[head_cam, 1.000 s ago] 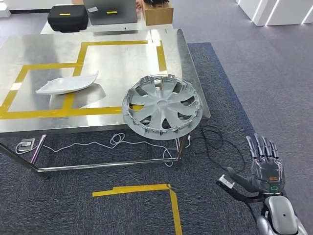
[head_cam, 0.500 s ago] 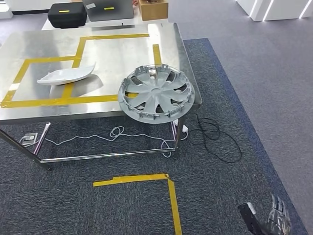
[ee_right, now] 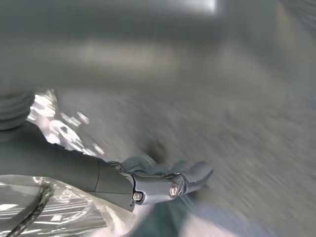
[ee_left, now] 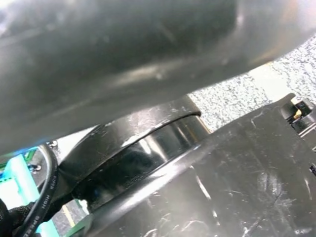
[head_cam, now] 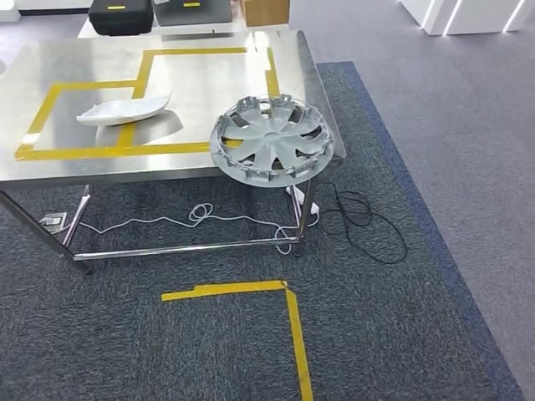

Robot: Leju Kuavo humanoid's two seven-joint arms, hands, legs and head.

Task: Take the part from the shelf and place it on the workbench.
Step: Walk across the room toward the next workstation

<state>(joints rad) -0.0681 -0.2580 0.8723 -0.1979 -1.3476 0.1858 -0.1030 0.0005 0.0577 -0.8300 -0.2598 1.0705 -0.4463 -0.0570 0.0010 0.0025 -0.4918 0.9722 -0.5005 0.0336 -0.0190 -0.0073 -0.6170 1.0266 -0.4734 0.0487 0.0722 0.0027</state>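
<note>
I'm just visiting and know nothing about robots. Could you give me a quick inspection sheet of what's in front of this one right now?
Surface: steel workbench marked with yellow tape lines.
Job's things: grey wheel cover lies at the workbench's near right corner, its edge overhanging the front.
Clutter: white curved part lies on the bench to the left of the wheel cover; black case and cardboard box stand beyond the bench.
Hands: right hand shows blurred in the right wrist view, nothing seen in it; left hand: nothing seen.
Cables: white cable and black cable lie on the carpet under and beside the bench.
Surroundings: dark carpet with a yellow tape corner.
</note>
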